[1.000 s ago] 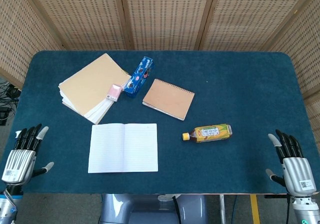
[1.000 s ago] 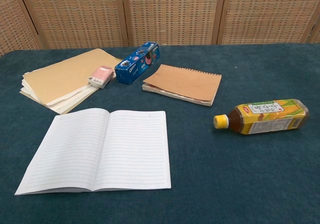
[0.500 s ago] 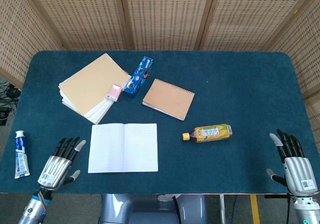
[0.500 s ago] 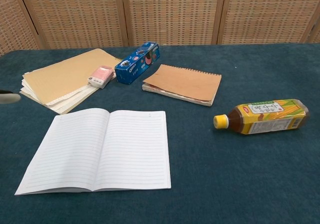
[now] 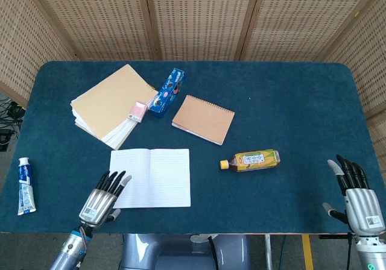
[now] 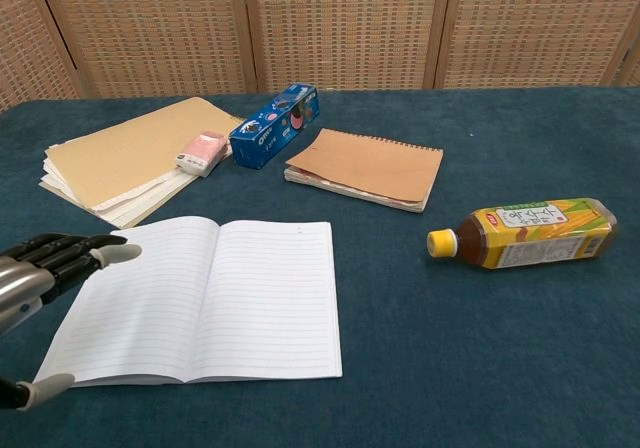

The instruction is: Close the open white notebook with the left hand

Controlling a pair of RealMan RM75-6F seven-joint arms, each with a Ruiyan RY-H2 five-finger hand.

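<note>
The white notebook (image 5: 149, 178) (image 6: 205, 300) lies open and flat on the blue table, lined pages up. My left hand (image 5: 101, 199) (image 6: 45, 278) hovers at the notebook's near left corner, fingers stretched out and apart, holding nothing. In the head view its fingertips overlap the left page's lower corner. My right hand (image 5: 358, 196) stays at the table's near right edge, fingers extended, empty; the chest view does not show it.
A tea bottle (image 5: 250, 160) lies right of the notebook. Behind it sit a brown spiral notepad (image 5: 203, 119), a blue snack box (image 5: 167, 91), a pink eraser (image 5: 139, 111) and a stack of tan papers (image 5: 111, 103). A toothpaste tube (image 5: 23, 184) lies at the left edge.
My left hand has swung rightward from the table's left edge to the notebook's near left corner, uncovering the toothpaste tube. The right hand has barely moved.
</note>
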